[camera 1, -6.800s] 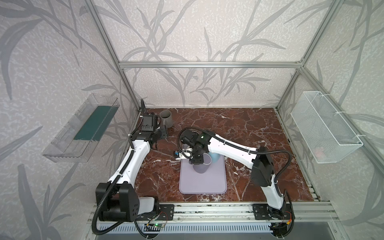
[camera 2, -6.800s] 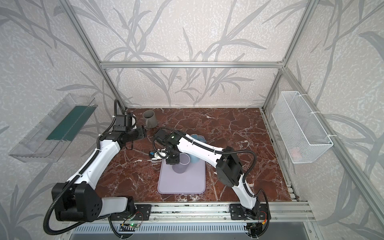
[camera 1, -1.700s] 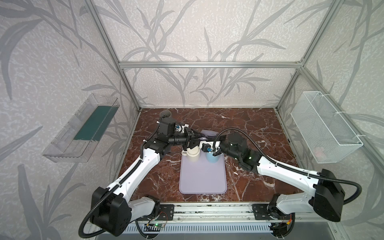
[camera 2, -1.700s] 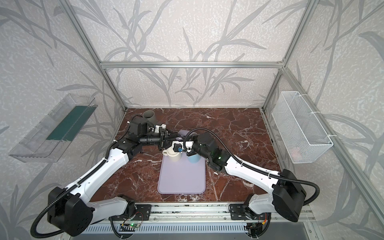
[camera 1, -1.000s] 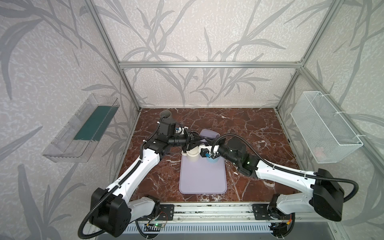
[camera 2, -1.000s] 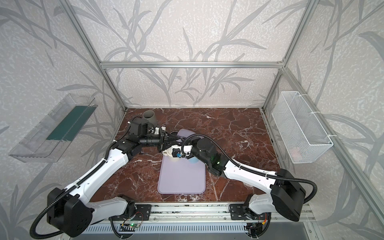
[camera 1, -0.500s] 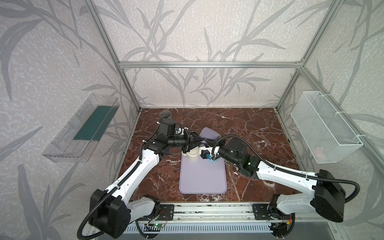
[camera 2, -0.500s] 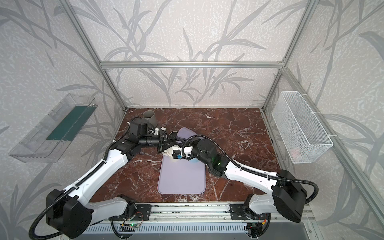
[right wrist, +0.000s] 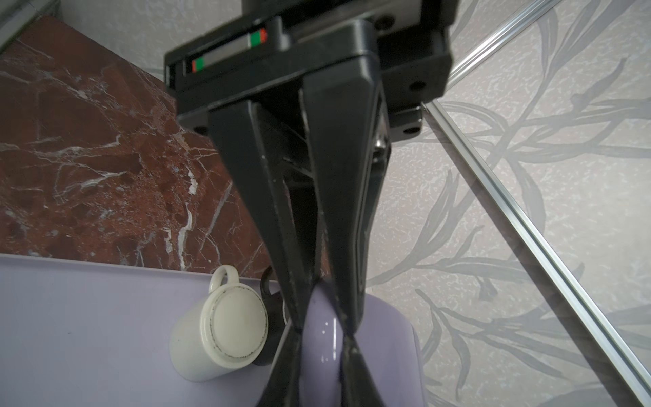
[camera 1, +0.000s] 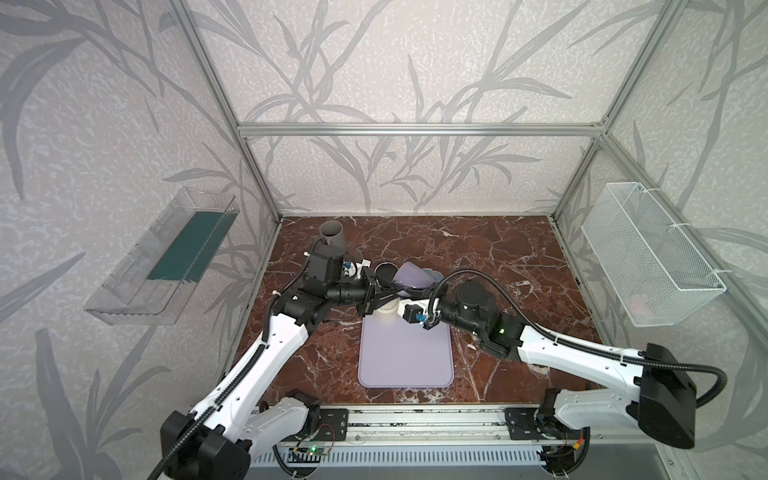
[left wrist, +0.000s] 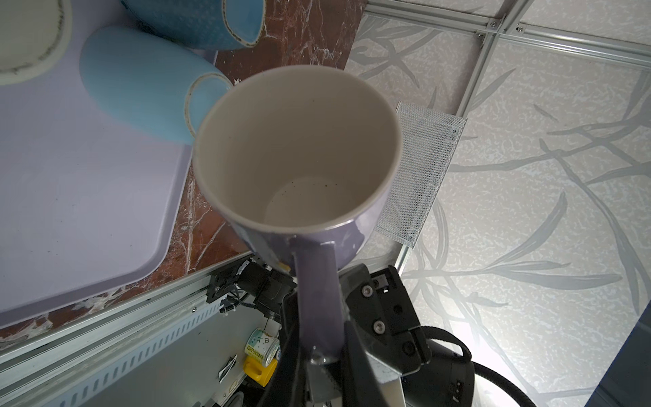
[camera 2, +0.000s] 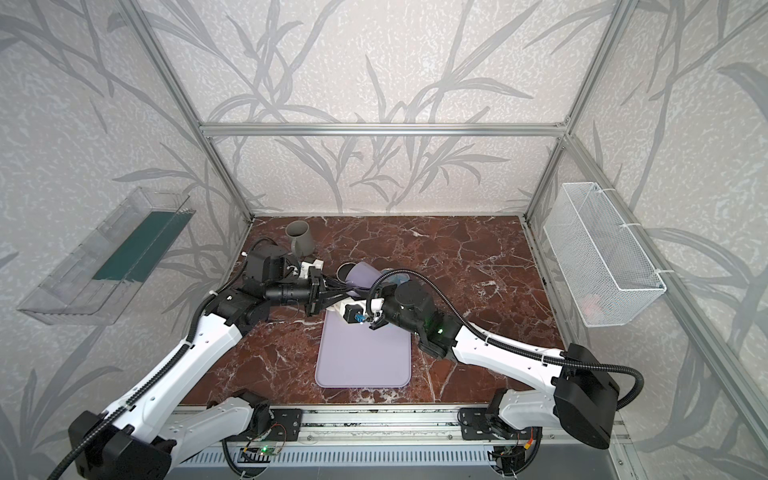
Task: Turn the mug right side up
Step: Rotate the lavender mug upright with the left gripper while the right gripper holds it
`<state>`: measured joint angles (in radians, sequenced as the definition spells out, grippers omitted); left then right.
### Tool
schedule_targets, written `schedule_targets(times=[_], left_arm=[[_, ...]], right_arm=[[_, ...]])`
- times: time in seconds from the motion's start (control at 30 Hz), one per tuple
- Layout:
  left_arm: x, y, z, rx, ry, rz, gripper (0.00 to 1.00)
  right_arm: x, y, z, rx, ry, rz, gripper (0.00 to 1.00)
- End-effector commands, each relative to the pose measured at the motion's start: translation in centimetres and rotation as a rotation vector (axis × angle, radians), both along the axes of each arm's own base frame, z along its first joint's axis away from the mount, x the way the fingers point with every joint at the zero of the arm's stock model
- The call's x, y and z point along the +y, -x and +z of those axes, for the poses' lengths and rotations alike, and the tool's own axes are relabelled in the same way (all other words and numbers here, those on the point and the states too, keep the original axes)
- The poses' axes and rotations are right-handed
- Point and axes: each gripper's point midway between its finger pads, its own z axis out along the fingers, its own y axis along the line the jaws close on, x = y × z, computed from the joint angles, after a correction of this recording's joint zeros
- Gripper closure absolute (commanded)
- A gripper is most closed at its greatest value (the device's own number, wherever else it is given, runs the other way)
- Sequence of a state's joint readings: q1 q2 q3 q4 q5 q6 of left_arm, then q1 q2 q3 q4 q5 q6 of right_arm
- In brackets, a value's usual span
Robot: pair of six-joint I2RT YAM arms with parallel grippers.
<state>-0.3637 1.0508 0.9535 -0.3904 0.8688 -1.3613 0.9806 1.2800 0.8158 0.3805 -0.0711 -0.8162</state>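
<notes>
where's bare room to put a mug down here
Free: the mat's near half, toward the rail, and the back right marble. Crowded: the mat's far end, with the white mug and blue mugs; a grey mug fills the back left corner.

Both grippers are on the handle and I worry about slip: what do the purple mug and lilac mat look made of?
The purple mug: likely glazed ceramic, glossy purple outside with sharp highlights on the handle, duller cream inside, thick rim. The lilac mat: probably silicone or soft plastic, matte, rounded corners, raised lip.
</notes>
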Motion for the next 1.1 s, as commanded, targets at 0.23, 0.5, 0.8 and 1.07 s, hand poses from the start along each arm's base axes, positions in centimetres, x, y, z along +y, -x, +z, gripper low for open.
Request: schedule_targets(times=[0.23,0.5,0.8,1.07], left_arm=[[2.2,2.2,-4.1,0.060,-0.043,0.101,1.00],[3.3,3.5,-5.9,0.073,-0.071,0.140,1.00],[3.9,4.5,-8.0,0.110,-0.072,0.165,1.00],[3.8,4.2,-8.2,0.109,-0.077,0.162,0.93]], right_arm=[[2.0,4.7,1.8,0.049,-0.111,0.096,1.00],[3.2,6.5,-0.4,0.107,-0.062,0.083,1.00],[3.5,7.7,-2.0,0.143,-0.067,0.076,1.00],[3.3,7.8,-2.1,0.115,-0.038,0.080,1.00]])
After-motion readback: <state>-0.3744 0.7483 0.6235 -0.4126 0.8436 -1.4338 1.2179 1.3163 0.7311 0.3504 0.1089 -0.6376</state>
